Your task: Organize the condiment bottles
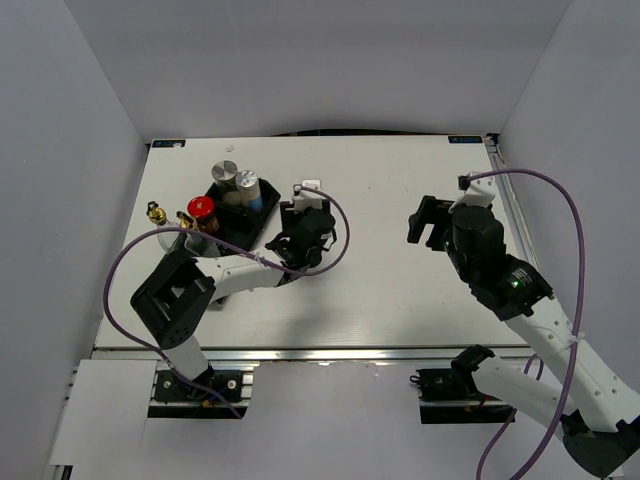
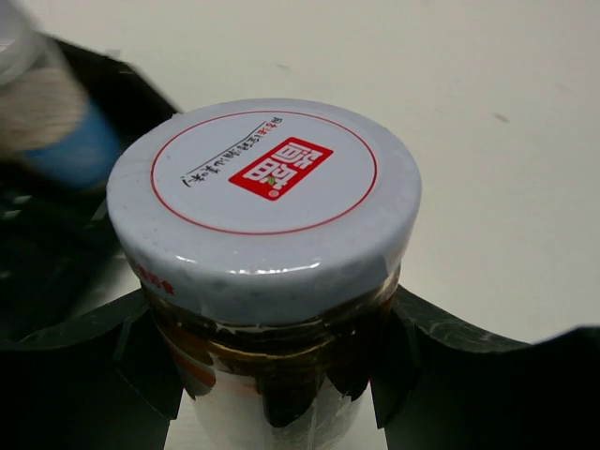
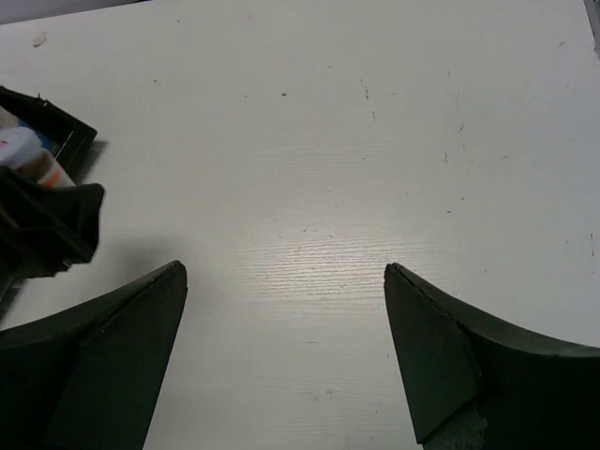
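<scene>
My left gripper (image 1: 307, 198) is shut on a short white-lidded jar (image 2: 262, 187) with a red logo on its lid, just right of the black tray (image 1: 262, 222). Its fingers (image 2: 427, 328) press the jar's dark neck on both sides. Two silver-lidded clear jars (image 1: 223, 172) (image 1: 247, 183) stand in the tray's far part; one shows blurred in the left wrist view (image 2: 52, 122). The red-lidded dark jar (image 1: 202, 209) stands at the tray's near left. Two gold-spouted bottles (image 1: 157, 212) (image 1: 185, 220) stand left of it. My right gripper (image 1: 430, 222) (image 3: 286, 281) is open and empty over bare table.
The tray's corner (image 3: 66, 127) and the left gripper (image 3: 47, 225) show at the left edge of the right wrist view. Purple cables loop over both arms. White walls enclose the table (image 1: 380, 200) on three sides.
</scene>
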Action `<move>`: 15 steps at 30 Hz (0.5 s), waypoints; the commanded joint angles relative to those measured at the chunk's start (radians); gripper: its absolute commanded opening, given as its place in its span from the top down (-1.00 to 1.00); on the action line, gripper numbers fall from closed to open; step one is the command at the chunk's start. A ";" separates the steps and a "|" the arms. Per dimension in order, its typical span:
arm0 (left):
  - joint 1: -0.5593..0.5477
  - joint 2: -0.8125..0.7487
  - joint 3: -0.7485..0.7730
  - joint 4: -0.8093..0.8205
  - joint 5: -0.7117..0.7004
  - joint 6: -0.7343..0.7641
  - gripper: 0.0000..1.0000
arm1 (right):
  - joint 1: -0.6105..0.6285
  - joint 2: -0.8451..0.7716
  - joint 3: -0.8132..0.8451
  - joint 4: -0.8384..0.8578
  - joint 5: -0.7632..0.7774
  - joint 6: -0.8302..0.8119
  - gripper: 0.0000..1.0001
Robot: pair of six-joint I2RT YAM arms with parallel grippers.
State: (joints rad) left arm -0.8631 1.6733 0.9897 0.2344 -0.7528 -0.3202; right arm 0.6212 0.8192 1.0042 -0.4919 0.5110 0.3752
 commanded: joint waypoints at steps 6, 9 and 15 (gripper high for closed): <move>0.113 0.014 0.029 0.019 -0.511 -0.152 1.00 | -0.031 -0.005 -0.044 0.091 0.001 0.005 -0.79; 0.130 0.031 0.018 0.037 -0.610 -0.160 1.00 | -0.038 -0.008 -0.067 0.114 -0.011 -0.002 -0.79; 0.239 0.038 -0.017 0.005 -0.604 -0.277 1.00 | -0.067 -0.006 -0.087 0.116 -0.020 -0.013 -0.79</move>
State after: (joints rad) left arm -0.6662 1.7359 0.9806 0.1947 -1.2507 -0.5316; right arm 0.5701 0.8219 0.9295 -0.4366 0.4904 0.3717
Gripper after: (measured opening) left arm 0.737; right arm 0.895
